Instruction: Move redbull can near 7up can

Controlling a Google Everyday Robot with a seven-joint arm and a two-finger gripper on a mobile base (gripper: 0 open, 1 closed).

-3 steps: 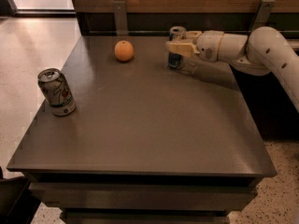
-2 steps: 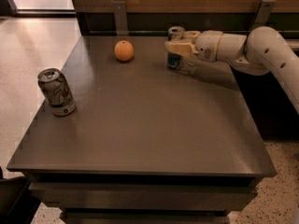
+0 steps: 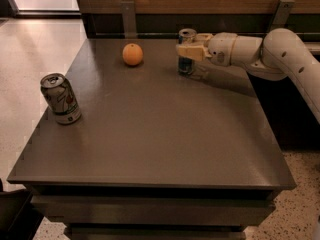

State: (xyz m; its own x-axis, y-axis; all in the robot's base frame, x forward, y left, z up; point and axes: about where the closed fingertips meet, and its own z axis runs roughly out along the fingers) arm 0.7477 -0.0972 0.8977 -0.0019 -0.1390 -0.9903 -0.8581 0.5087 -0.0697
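The redbull can (image 3: pixel 186 65), slim and silver-blue with a shiny top, stands upright at the far middle of the table. My gripper (image 3: pixel 189 49) reaches in from the right, and its tan fingers (image 3: pixel 192 51) sit around the can's upper half. The 7up can (image 3: pixel 60 98), shorter and whitish with green and red marks, stands upright near the table's left edge, far from the redbull can.
An orange (image 3: pixel 132 54) lies at the far left-middle of the table (image 3: pixel 160 134), between the two cans. My white arm (image 3: pixel 270 56) stretches over the table's far right corner. A wooden wall with metal brackets runs behind the table.
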